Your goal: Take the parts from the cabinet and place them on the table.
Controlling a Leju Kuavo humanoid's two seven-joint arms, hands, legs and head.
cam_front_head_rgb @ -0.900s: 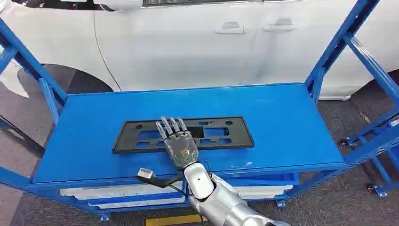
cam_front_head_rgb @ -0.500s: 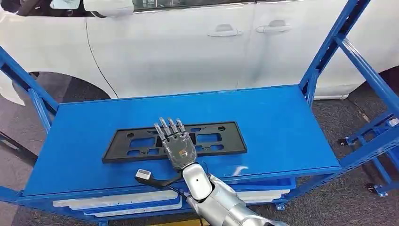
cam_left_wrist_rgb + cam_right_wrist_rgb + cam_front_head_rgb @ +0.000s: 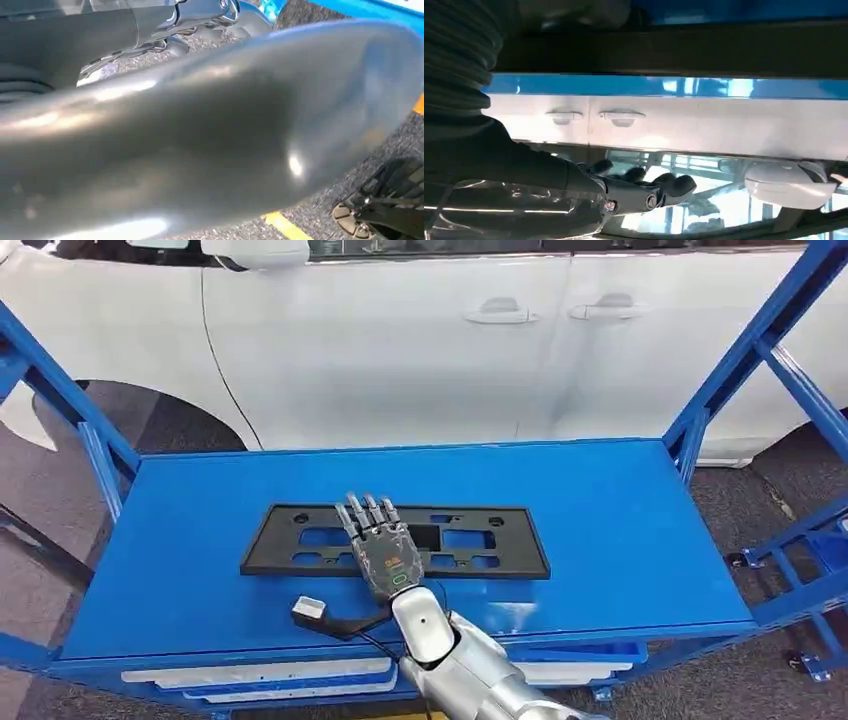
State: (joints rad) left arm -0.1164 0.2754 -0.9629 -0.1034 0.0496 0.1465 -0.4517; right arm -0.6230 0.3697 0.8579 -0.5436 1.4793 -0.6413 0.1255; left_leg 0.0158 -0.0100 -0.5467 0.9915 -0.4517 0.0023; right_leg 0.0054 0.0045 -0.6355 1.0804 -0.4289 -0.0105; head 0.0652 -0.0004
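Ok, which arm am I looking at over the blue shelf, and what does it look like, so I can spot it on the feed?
It is the right arm: glossy silver shell segments ending in the right hand, which has a grey back with small orange and green markings and darker segmented fingers. A black cable with a grey connector runs beside the wrist.

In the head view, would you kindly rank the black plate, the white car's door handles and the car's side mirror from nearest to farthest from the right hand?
1. Black plate, under the right hand.
2. Side mirror, far, upper left.
3. Door handles, far, upper right; too close to call against the mirror.
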